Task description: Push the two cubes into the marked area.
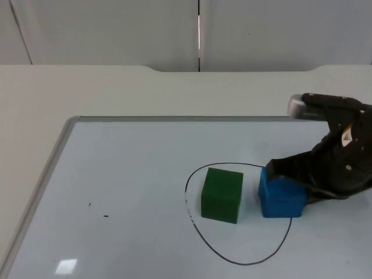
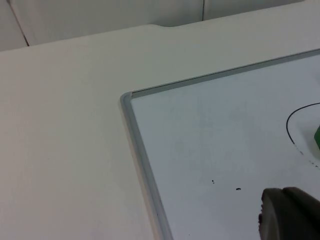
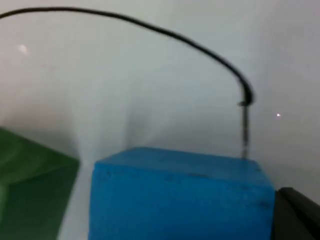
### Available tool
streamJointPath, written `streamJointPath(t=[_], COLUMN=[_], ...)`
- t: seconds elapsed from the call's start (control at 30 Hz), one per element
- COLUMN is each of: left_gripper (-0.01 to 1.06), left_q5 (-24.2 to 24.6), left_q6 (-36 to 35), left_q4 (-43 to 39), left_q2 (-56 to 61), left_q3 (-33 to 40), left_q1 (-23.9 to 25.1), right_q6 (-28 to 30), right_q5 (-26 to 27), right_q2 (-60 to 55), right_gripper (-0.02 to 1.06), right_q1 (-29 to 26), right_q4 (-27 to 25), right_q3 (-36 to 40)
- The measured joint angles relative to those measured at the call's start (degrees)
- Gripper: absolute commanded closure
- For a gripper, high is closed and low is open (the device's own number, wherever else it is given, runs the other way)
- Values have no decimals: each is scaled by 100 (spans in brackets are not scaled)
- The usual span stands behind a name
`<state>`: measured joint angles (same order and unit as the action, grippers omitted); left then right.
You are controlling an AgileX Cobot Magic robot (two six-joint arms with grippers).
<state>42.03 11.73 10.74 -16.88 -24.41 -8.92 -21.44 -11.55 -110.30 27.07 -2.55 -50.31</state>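
Observation:
A green cube (image 1: 222, 195) stands inside the black drawn outline (image 1: 244, 263) on the whiteboard (image 1: 116, 174). To its right, a small gap away, the blue cube (image 1: 281, 197) sits at the outline's right side. My right gripper (image 1: 289, 184) comes in from the right, open, one finger along the cube's far side and one at its near right corner. The right wrist view has the blue cube (image 3: 180, 195) close up, the green cube (image 3: 30, 185) beside it and a fingertip (image 3: 300, 215) at its edge. A left fingertip (image 2: 290, 215) hangs over the whiteboard (image 2: 225, 125), the left arm waiting.
The whiteboard's grey frame (image 1: 40, 186) runs along its left and far sides, with the white table (image 1: 116, 87) beyond it and the partition wall behind. Two small dark specks (image 1: 104, 217) mark the board left of the outline.

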Motion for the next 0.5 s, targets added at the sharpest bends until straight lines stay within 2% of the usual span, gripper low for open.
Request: streamJointPath(t=[0.5], left_gripper=[105], left_q5=[0], left_q6=[0], left_q4=[10], left_q2=[0], left_q3=[0], left_q1=[0], right_q6=[-21], right_q5=[-193], right_q2=[2], right_gripper=[104], right_q1=[327], right_q4=[-92], right_q3=[-247])
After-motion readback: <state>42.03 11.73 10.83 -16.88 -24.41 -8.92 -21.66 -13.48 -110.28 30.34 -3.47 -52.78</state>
